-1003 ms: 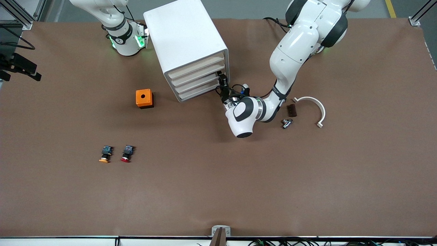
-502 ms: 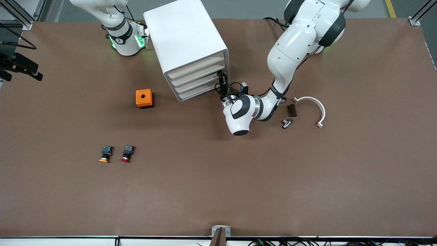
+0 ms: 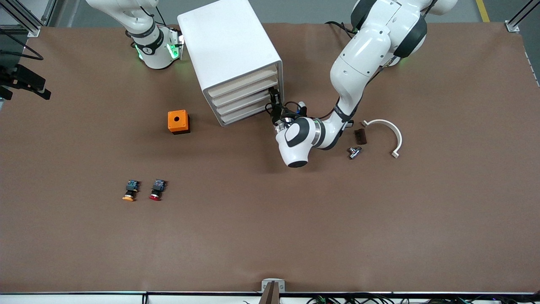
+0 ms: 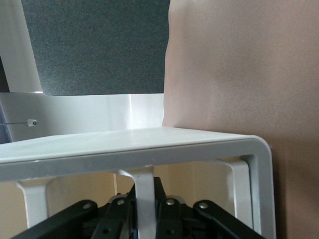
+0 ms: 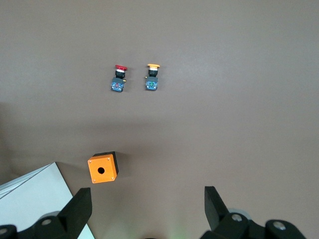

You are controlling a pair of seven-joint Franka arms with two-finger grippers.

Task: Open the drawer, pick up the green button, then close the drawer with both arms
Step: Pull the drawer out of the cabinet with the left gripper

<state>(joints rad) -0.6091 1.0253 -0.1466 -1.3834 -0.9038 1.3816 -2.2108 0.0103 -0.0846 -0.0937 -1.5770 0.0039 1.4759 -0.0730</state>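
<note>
**A:** Drawer [image 3: 247, 113], second lowest of four in the white cabinet [image 3: 228, 50], sat shut at twelve o'clock on the bench [image 3: 270, 236]. Which step was in hand?

**B:** The opening. The left gripper [image 3: 273, 98] had clamped tight on the drawer's handle [image 4: 144, 199], a slim white plastic rib. I'd judge a straight pull outward came next.

**A:** And the green button?

**B:** Not visible; presumably inside. The right gripper [image 5: 147, 209] waited high over the bench with its fingers spread wide, empty, above a boxy orange block [image 3: 178, 121]. Orange-capped [image 3: 130, 190] and red-capped [image 3: 156, 189] buttons lay at eight o'clock on the matte brown surface.
</note>
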